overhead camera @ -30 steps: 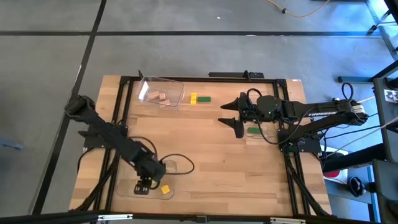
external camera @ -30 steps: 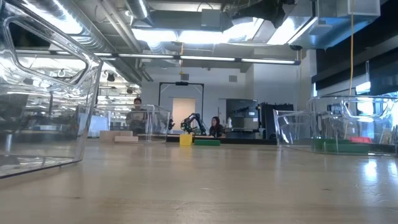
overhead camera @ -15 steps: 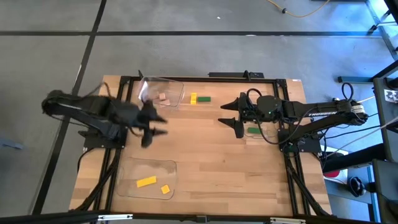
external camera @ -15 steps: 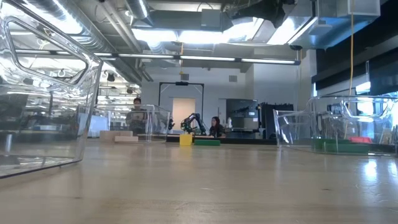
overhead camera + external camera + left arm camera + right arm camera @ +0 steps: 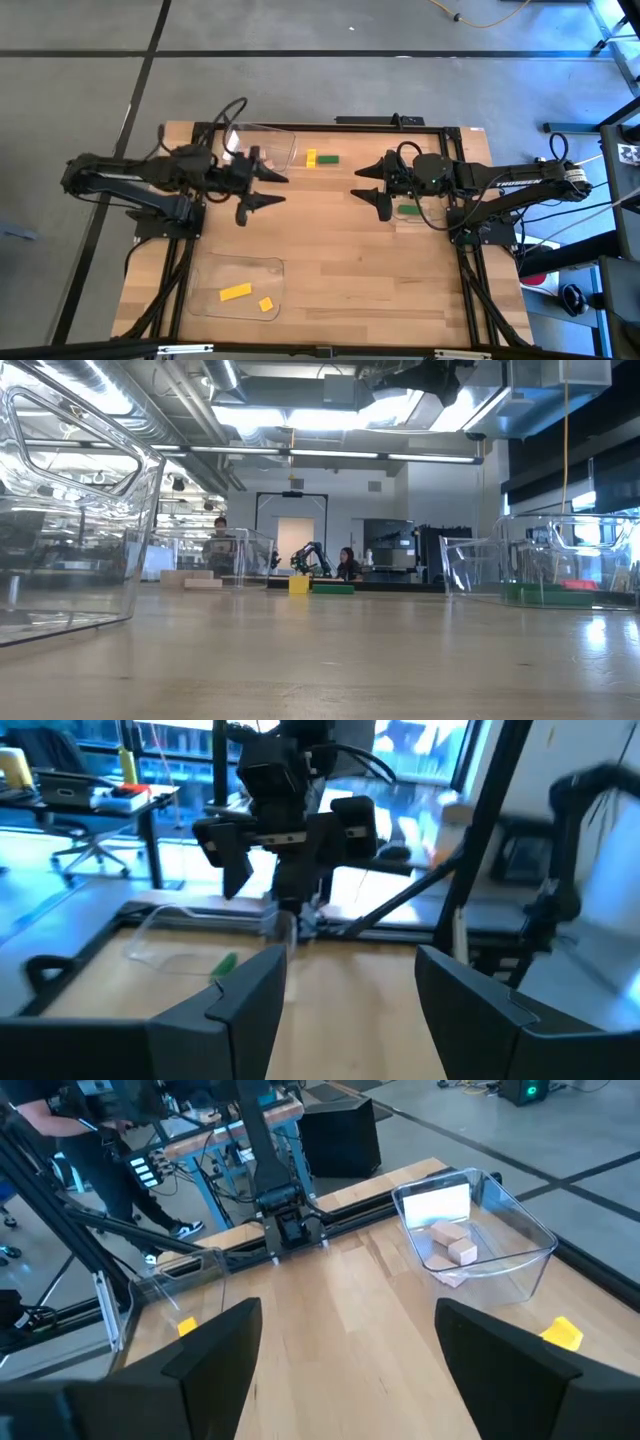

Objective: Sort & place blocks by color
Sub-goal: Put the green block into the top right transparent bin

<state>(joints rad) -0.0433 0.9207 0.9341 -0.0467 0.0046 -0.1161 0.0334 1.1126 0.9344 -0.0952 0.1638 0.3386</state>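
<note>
Since a second ago the left gripper has swung from the near-left tray up to the far-left part of the table, beside the far tray; its fingers stand wide apart and hold nothing. A little right of the table's middle the right gripper hangs where it was, jaws likewise spread and empty.

Two blocks lie loose near the far edge, just right of the far tray: a yellow block and a green bar, close together. Two yellow blocks sit in the near-left tray, tan blocks in the far tray, and a green block in the right tray.

These are small, plain-faced wooden pieces with square edges, probably light, rigid and not fragile. Pinching across two flat opposite sides, the bar across its short width, should hold; a loose grip could let one twist or slide.
</note>
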